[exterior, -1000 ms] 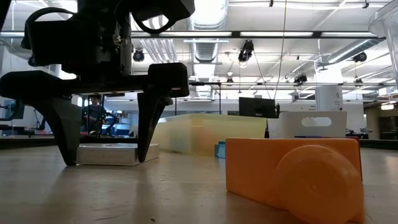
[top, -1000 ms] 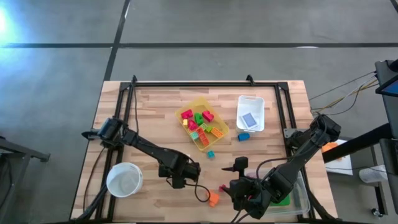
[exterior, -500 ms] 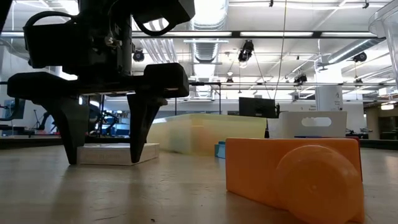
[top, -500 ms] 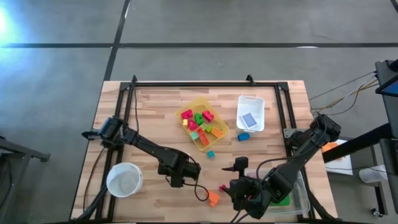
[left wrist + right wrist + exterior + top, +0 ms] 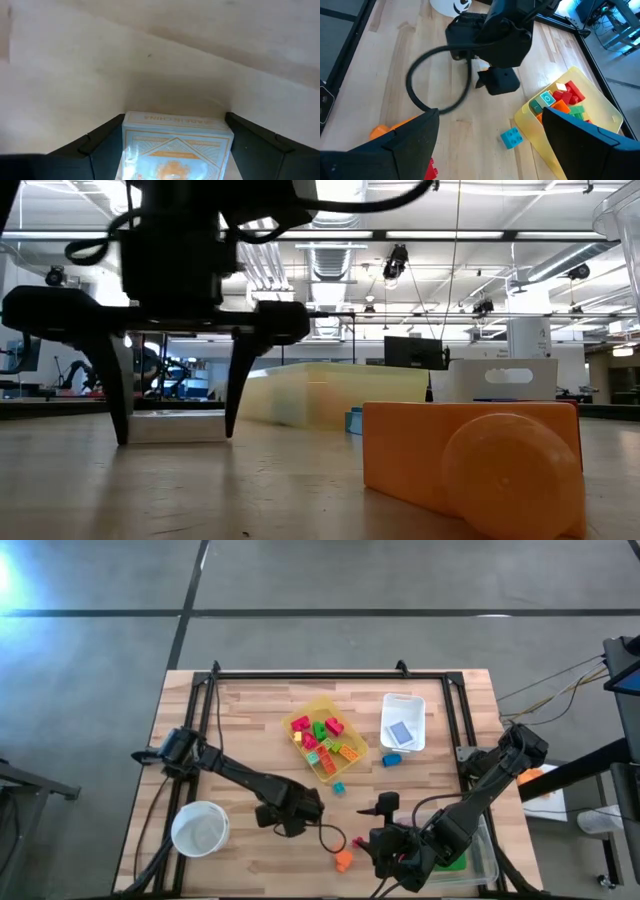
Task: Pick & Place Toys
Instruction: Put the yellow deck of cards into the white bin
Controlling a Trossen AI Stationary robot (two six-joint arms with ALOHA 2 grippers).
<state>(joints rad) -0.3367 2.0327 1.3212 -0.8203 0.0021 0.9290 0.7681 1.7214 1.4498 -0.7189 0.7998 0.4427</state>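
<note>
Looking down from above, the high view showed the left gripper low over the wooden table, between the round white bowl and an orange block, but hid what lay under it. The left wrist view revealed that: a pale blue card box with orange print sat between the 2 dark fingers, which stood just beside its 2 sides. Whether they touched it could not be told. The low view showed the same flat box on the tabletop with the fingertips planted either side, and the orange block large in the foreground.

The right gripper waited near the table's front edge beside a clear bin, its jaws spread wide in the right wrist view. That view also caught a loose blue block beside the yellow bin of mixed toys. The high view showed a white bin with another blue block just below it.

Against 1 second earlier, the left jaws had narrowed around the box, and the gripper had turned slightly in place; the right arm and the toys had not moved.
</note>
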